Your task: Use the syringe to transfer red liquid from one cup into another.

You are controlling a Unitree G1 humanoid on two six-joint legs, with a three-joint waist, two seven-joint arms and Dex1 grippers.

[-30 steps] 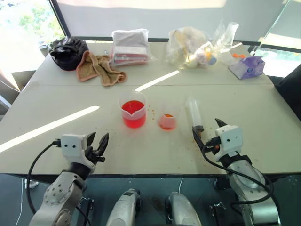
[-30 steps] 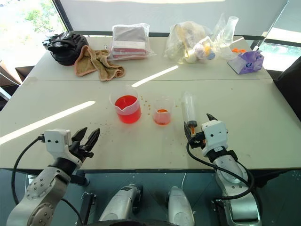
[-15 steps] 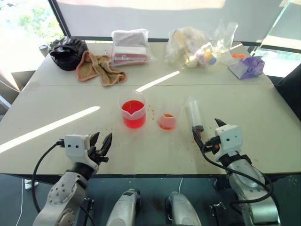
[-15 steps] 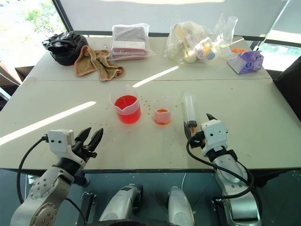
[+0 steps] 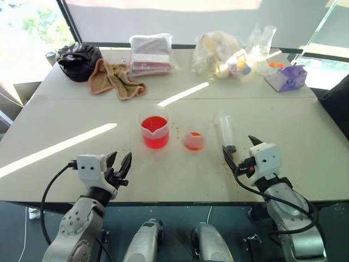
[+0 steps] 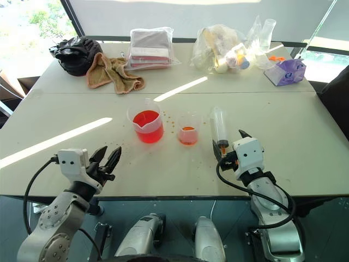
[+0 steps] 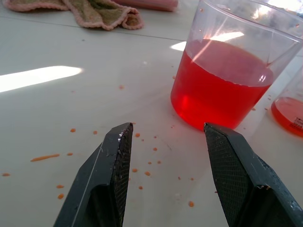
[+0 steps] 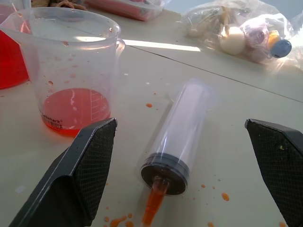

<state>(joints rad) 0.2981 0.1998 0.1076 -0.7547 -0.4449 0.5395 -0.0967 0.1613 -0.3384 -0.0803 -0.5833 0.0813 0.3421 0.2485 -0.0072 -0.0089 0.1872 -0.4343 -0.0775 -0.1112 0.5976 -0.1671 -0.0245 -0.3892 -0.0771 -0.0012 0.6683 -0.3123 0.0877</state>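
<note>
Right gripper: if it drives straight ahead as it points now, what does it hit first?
Most likely the syringe: it lies on the table between the open fingers of the right gripper, dark tip toward it. Height above the table is unclear, so it might pass over.

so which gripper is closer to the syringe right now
Right. The right gripper sits open just short of the syringe, its dark tip facing the gap. The left gripper is open across the table, facing the beaker.

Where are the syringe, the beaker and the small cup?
syringe (image 8: 182, 125), right wrist view, clear barrel.
beaker (image 5: 154, 132), left eye view, red-filled wall.
small cup (image 6: 188, 135), right eye view, tinted base.
</note>
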